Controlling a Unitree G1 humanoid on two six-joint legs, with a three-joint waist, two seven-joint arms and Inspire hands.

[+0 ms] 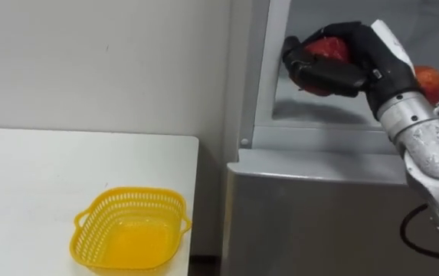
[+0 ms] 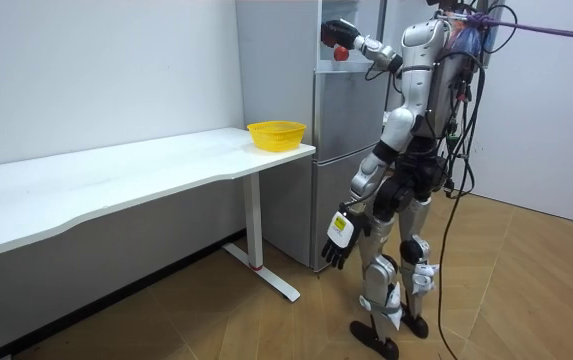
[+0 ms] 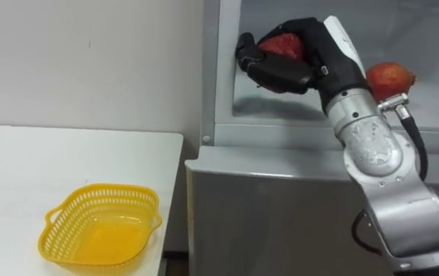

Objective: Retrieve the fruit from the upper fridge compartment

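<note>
Now: fingers of right hand curled round red fruit, at mouth of upper fridge compartment. Second red fruit behind wrist. Yellow basket on white table. Left hand hangs low, fingers relaxed.

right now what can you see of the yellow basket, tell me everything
The basket is bright yellow and looks like plastic, with open mesh walls, a thicker rim and a small handle loop at each end. It is shallow, roughly oval, upright and empty, and its floor looks smooth. It stands on the white table, close to the table's end nearest the fridge. Nothing but the table touches it.
</note>
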